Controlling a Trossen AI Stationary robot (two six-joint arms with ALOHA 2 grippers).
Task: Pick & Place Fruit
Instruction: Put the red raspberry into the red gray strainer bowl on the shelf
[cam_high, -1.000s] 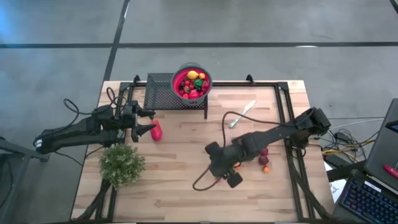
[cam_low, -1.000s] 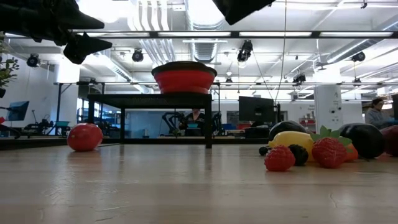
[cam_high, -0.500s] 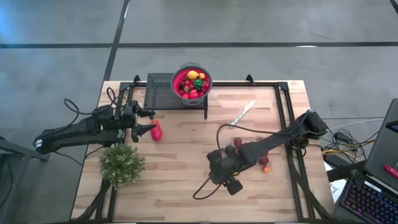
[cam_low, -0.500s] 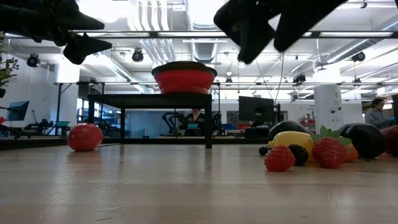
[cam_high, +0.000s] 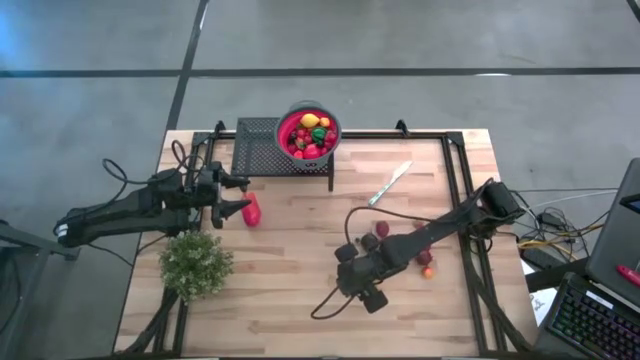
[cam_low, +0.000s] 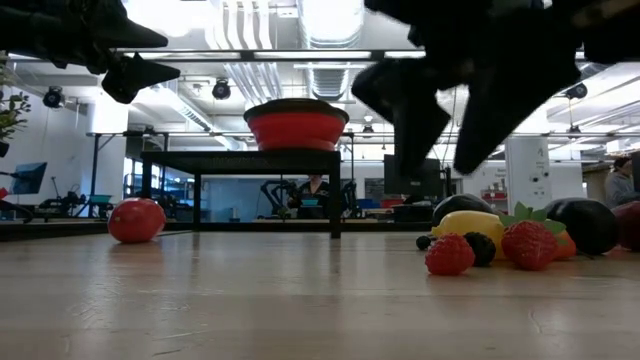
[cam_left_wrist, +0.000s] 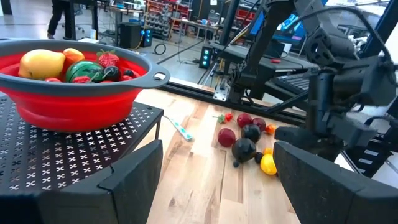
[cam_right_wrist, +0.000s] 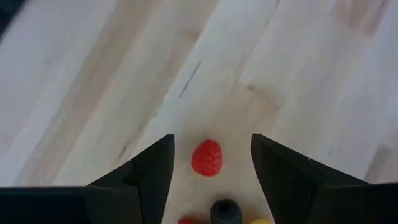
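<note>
Right wrist view gives me the alignment I need: a raspberry lies on the bare wood straight ahead of the right gripper, framed between its two dark fingers, which stand apart with nothing in them. A small dark berry sits just behind it, closer to the wrist, so I judge the raspberry is the piece to close on, and the berry could get nudged if I come down too far back.

From overhead, the right gripper hangs over the middle of the table, toward the front edge, and the loose fruit is scattered just to its right. The low view shows the same pile resting on the wood under the dark fingers, raspberry at the near side of the cluster.

My left gripper waits near the left edge, jaws wide and empty, with the big red piece just beside it. The red bowl on its black stand at the back edge already holds several fruits.

For the raspberry the right arm is plainly the nearer one. It is roundish, so the jaw angle matters little; a straight descent should do.
</note>
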